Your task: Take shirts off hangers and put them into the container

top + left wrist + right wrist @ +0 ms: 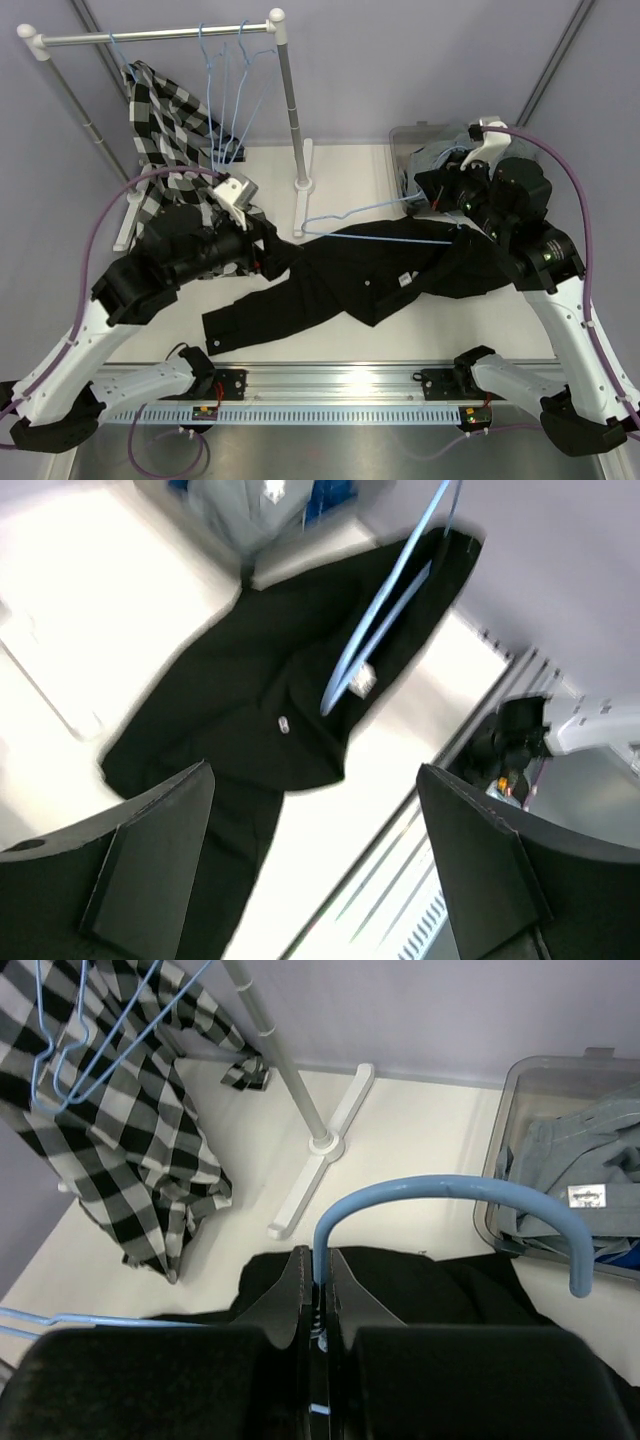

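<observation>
While soft black shirt (340,275) sprawls | right pincer (318,1260) clamped on thin wire hanger (450,1185); left pincer (312,780) apart

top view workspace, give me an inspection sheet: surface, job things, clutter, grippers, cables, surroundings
surface: white table, black shirt spread across it
job's things: light-blue hanger partly on the black shirt; checked shirt on rail beside empty hangers; grey shirt in container
clutter: nothing seen
grippers: left gripper open above black shirt; right gripper shut on the light-blue hanger
cables: purple cables along both arms
surroundings: pale lilac walls
</observation>
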You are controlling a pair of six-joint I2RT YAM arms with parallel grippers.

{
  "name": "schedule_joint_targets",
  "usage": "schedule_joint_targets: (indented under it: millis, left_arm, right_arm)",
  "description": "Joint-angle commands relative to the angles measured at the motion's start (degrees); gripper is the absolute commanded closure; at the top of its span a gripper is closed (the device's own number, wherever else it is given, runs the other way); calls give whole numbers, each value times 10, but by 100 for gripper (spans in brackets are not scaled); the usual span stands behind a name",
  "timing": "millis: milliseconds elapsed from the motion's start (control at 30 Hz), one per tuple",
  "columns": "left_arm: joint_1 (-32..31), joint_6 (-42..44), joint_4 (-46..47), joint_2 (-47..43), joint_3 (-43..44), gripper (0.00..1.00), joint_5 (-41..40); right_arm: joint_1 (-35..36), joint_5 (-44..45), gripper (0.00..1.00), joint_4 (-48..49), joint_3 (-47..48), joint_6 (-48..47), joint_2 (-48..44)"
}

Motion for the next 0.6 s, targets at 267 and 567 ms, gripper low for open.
schedule_joint_targets:
  millis: [267,567]
  left_arm:
    - [1,73,-64,129,180,13,77]
    - [1,81,-64,257,223,28,161]
  right_arm:
    - [10,-69,100,97,-94,-66,-24]
    - [18,-87,100,115,-88,-63,-3]
